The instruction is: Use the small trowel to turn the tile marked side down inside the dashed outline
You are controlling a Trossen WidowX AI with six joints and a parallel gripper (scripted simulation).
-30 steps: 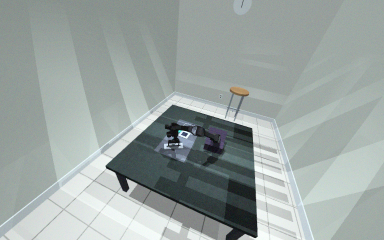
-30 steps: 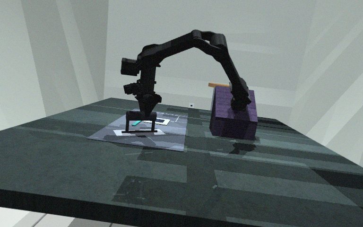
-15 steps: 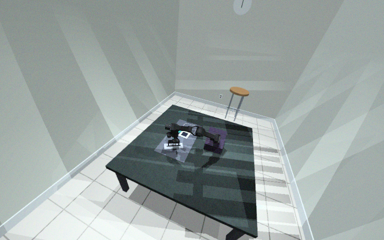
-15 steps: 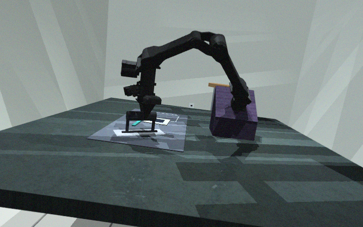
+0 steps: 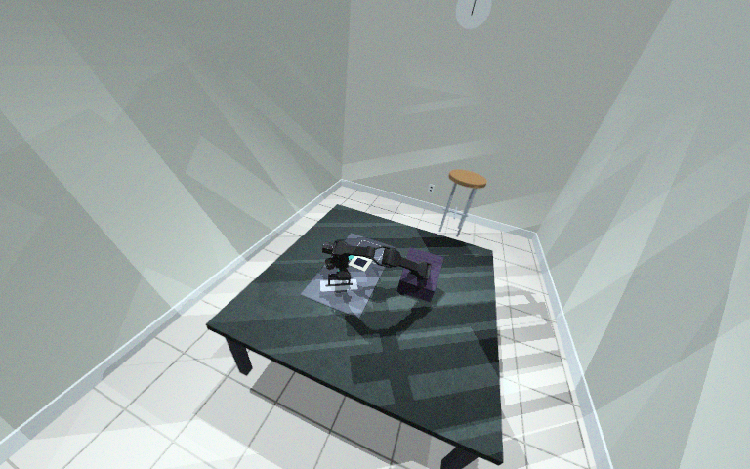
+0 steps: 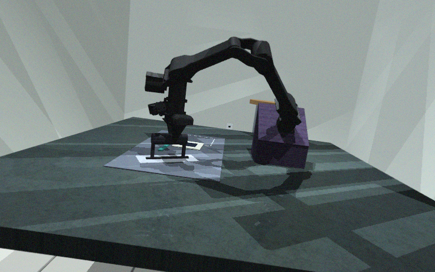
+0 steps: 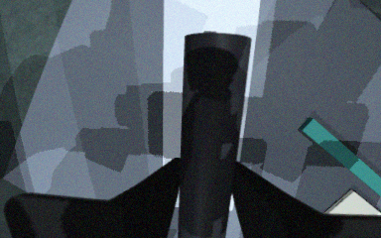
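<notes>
Small trowel point(image 5: 338, 283) point(image 6: 160, 139) point(image 7: 213, 124): directly below gripper point(image 5: 341, 274) point(image 6: 174, 136) point(image 7: 205, 166), dark round handle clamped between fingers; two posts down to dark bar along flat, pale blade, level.
Tile point(image 5: 360, 262) point(image 6: 191, 144) point(image 7: 353, 204): off to one side of gripper, flat on mat point(image 5: 367, 287) point(image 6: 205, 168) point(image 7: 89, 74), square, cream-bordered, dark-marked side up.
Mat: bluish grey, flat on bench point(image 5: 442, 354) point(image 6: 144, 208), beneath gripper.
Dashed outline point(image 5: 381, 245) point(image 6: 213, 139): white, farther from gripper than tile.
</notes>
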